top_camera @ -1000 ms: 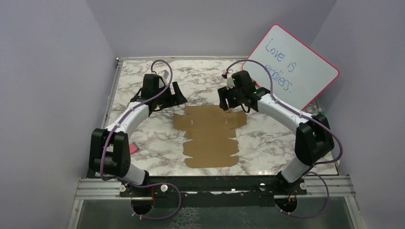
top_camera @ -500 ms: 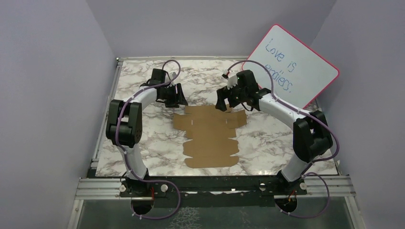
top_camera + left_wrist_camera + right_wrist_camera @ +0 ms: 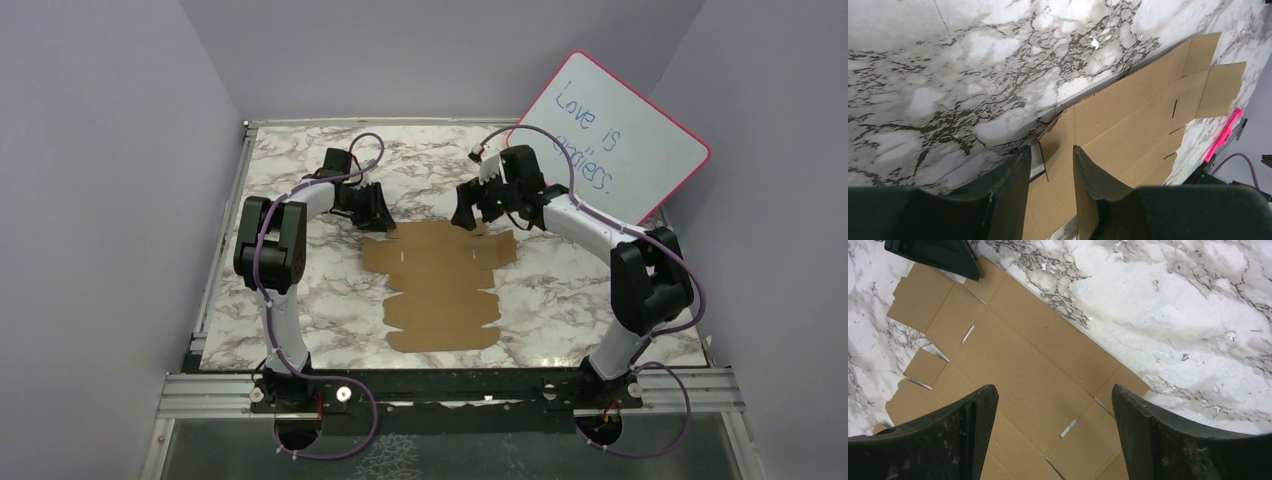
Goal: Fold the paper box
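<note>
Only the overhead view takes in the whole layout. The flat brown die-cut cardboard sheet of the paper box [image 3: 440, 290] lies unfolded at the middle of the grey-veined marble counter [image 3: 560, 290]. Both arms reach to its far edge, and a white board with a pink frame [image 3: 610, 135] leans at the far right corner. From up there the jaws are too small to judge.

The left wrist view shows what the overhead one hides. The left end effector [image 3: 378, 215] is drawn in narrow, with a slim gap between its two dark fingers [image 3: 1008, 195]. The far left corner flap of the sheet [image 3: 1138, 115] sits in that gap [image 3: 1052, 152], slightly raised off the marble. Whether the pads press the cardboard cannot be told. This view alone also catches a bright pink strip [image 3: 1225, 134] beyond the sheet's other end.

The right wrist view shows the right end effector [image 3: 468, 215] spread wide [image 3: 1054, 390]. It hangs above the sheet's far edge [image 3: 1018, 365], and no contact with the cardboard shows. In its top left corner one finger of the left end effector [image 3: 943, 252] meets the sheet's corner.
</note>
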Controlling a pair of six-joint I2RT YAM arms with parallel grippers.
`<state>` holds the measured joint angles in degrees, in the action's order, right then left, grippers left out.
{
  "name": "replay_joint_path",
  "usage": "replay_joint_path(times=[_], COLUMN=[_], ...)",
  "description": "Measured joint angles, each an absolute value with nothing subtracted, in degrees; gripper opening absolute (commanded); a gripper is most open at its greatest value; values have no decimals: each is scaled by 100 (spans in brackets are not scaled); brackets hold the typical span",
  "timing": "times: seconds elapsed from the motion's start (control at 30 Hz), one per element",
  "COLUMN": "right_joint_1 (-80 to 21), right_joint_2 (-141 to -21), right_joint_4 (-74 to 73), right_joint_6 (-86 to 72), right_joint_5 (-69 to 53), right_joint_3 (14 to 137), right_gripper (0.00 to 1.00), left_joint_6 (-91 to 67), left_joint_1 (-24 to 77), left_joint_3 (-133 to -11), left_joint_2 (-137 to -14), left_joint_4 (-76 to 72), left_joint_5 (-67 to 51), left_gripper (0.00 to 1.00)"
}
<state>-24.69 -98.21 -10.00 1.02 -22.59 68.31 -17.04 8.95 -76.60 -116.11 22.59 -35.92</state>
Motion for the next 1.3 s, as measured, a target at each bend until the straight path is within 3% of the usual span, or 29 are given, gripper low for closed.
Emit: replay_joint_path(times=[0.17, 0.37, 1.03, 1.07, 1.17, 1.3], right_joint_1=[-2462, -2462, -2429, -2429, -2425, -2388], right_joint_2=[-9963, -10241, -11893, -11948, -12101, -12272], right_joint_4=[-967, -1004, -2867, -2952, -3181, -3356], right_joint_6=[102, 167, 1717, 1798, 1994, 2156], right_joint_5=[-2388, -2628, -3865, -3865, -3863, -3870], right_joint_3=[6831, 6989, 9500, 9561, 9714, 9852], right_gripper=[89, 89, 84, 84, 83, 82], left_joint_6=[-1667, -1529, -781, -770, -742, -722], left_joint_1=[904, 913, 1079, 1100, 1105, 1103], left_joint_3=[-7662, -7662, -7594, -7594, -7561, -7557], left_joint_2=[-11673, -11697, -10840, -10783, -10724, -10731], left_joint_4=[2252, 2237, 2198, 2198, 2196, 2259], left_joint_5=[-3771, -3907, -3909, -3907, -3811, -3588], left_gripper=[21, 13, 10, 10, 28, 37])
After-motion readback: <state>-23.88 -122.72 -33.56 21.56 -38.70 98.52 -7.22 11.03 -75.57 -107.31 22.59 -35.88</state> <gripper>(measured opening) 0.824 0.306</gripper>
